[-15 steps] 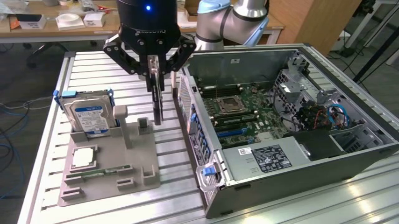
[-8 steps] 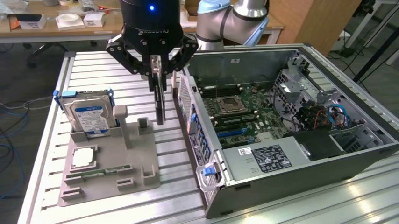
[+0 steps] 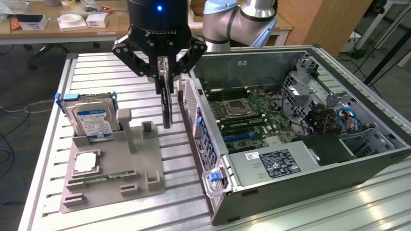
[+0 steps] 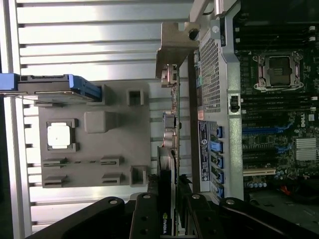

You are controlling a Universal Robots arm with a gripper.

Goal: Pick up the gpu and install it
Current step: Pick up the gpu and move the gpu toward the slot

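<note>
Black gpu (image 3: 167,98) is hanging upright at the exterior view's upper centre, between holder (image 3: 138,144) and case (image 3: 257,60), with the gripper (image 3: 165,74) jaws pinching its top edge. Pickup is looking complete; seating in the case is remaining.

- At the exterior view's left, the holder (image 3: 122,163) sits on the desk (image 3: 96,72).
- In its far end, the hard drive (image 3: 91,120) stands upright.
- At the exterior view's right, the computer case (image 3: 308,159) lies on the desk.
- Between them, the gpu (image 3: 167,103) hangs in the jaws.
</note>
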